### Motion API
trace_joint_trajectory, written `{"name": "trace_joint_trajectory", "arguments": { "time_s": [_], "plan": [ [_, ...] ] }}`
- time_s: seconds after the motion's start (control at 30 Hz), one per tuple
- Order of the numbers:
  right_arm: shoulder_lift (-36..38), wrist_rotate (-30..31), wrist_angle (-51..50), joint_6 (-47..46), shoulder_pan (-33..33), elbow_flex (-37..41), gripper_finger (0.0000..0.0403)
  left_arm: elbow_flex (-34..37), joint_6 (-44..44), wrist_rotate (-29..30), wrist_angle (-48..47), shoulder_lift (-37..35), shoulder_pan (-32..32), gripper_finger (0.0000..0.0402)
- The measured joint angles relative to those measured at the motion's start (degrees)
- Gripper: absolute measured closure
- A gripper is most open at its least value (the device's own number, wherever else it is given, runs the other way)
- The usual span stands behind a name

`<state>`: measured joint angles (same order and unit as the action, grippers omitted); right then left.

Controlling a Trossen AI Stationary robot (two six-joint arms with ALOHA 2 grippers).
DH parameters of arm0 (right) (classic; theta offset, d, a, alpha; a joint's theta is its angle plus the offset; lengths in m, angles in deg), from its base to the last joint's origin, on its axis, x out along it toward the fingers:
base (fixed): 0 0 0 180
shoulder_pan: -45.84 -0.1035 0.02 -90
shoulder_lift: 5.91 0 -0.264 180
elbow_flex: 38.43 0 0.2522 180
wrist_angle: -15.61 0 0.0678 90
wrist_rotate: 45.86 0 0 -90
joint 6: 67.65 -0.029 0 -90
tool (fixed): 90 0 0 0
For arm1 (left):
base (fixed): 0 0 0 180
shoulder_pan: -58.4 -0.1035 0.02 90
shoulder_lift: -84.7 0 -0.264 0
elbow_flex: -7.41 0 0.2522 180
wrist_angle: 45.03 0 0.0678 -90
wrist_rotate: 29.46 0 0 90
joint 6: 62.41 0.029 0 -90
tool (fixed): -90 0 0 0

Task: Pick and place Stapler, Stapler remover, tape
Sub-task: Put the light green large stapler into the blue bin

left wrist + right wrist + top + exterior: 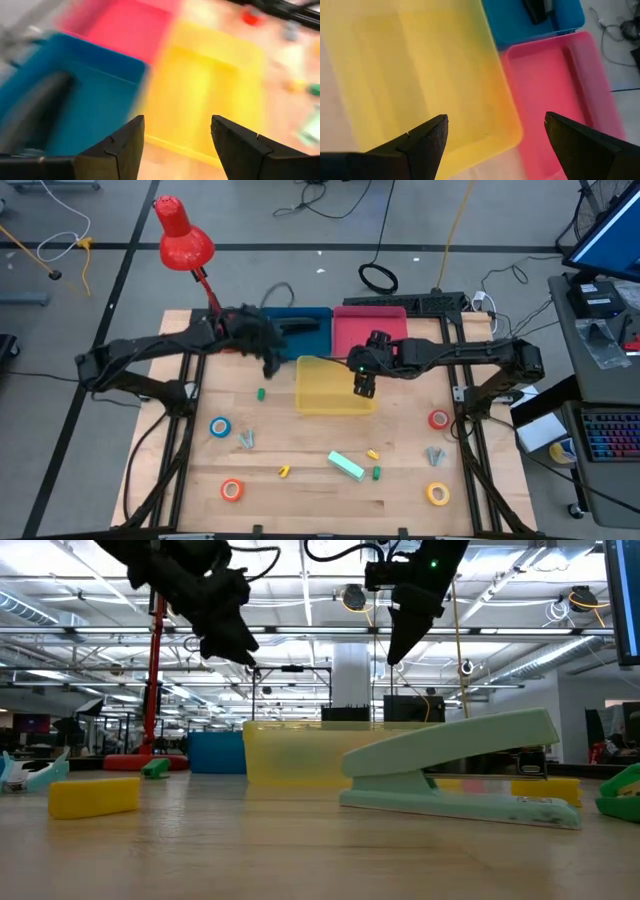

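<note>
While most of the task's things are still lying out on the desk (400,500), the sorting is looking barely begun. Three bins are sitting at the far side: a yellow bin (335,384) in the middle, which is showing nothing inside in the right wrist view, a blue bin (300,330) holding one dark object (a stapler, probably, though I cannot tell for sure), and a pink bin (368,330) that is appearing bare.

The left tool (268,360) is hovering over the near corner of the blue bin with its fingers spread and nothing between them; the right tool (364,385) is hanging over the yellow bin, jaws fully apart and likewise carrying nothing.

One mint-green stapler (346,466) is lying near the desk's front middle, waiting to be picked. Four tape rolls are resting well apart: blue tape (219,427) and orange tape (232,490) on the left, red tape (438,419) and yellow tape (438,494) on the right. Two grey staple removers (247,439) are lying there too, the second (434,455) on the right. Smallest are two green pieces (260,393) and two yellow pieces (284,471), too small to name.
</note>
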<state>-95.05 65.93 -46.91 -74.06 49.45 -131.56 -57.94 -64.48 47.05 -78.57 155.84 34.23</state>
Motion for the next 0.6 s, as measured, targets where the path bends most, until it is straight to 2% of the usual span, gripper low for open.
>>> {"name": "trace_joint_trajectory", "arguments": {
  "time_s": [0.1,0.3,0.47,0.6],
  "plan": [
    [0.8,-5.1,0.4,-3.5,-1.9,0.0,0.0083,0.0,-2.6,1.5,-0.2,-0.1,6.8,0.0172],
    [2.0,-22.1,3.8,-11.4,-6.2,0.0,0.0083,0.0,-7.2,11.3,0.0,-0.1,17.8,0.0172],
    [1.8,-27.6,10.1,-18.3,-12.1,0.0,0.0083,0.0,-8.9,15.9,0.2,-0.9,24.8,0.0172],
    [1.3,-27.9,13.2,-25.2,-17.4,0.0,0.0083,1.4,-11.0,20.6,1.1,-2.6,29.8,0.0172]
  ]
}}
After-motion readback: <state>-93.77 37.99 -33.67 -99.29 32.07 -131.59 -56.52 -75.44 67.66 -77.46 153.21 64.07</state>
